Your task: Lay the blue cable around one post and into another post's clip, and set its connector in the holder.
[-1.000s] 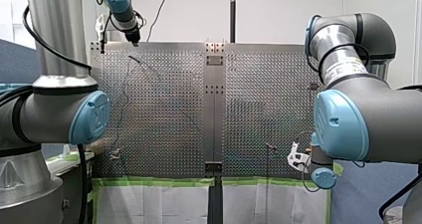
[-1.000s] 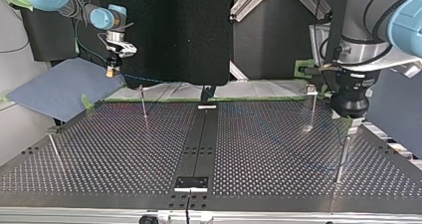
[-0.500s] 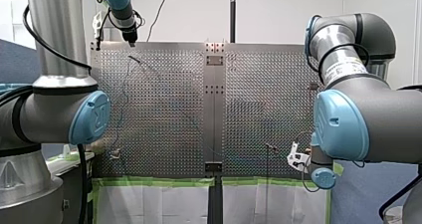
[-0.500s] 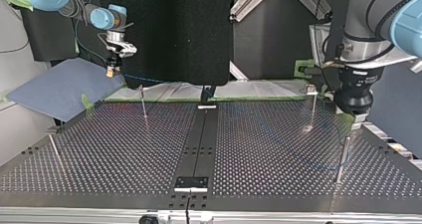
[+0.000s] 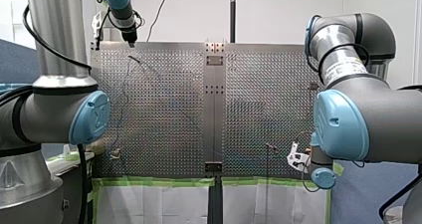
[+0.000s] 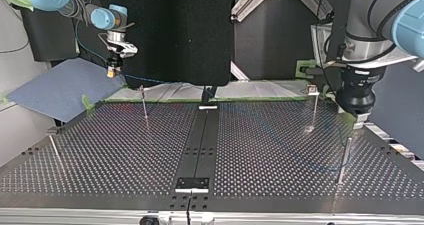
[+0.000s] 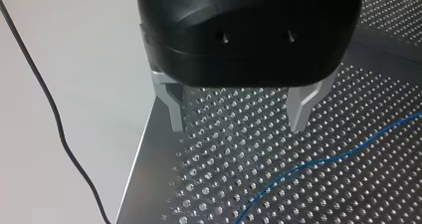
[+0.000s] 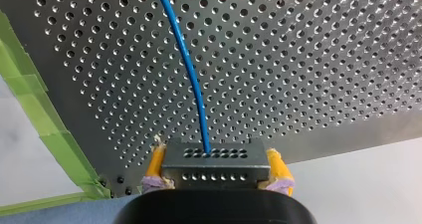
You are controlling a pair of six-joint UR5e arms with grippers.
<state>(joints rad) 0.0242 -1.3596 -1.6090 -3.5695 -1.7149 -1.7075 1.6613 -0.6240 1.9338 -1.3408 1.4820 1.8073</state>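
L fingers (image 7: pixel 175 112) shifted toward table (image 7: pixel 224 184) edge, spread; R fingers (image 8: pixel 155 165) pinching cable connector (image 8: pixel 214 164).

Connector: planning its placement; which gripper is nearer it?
Right. My right gripper clamps the connector; my left gripper hangs open across the table, holding nothing.

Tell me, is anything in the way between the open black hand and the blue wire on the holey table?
No, nothing I can see. My left arm's black, metal-fingered hand hangs open over the perforated metal table, and the thin blue cable runs over bare plate just ahead of it.
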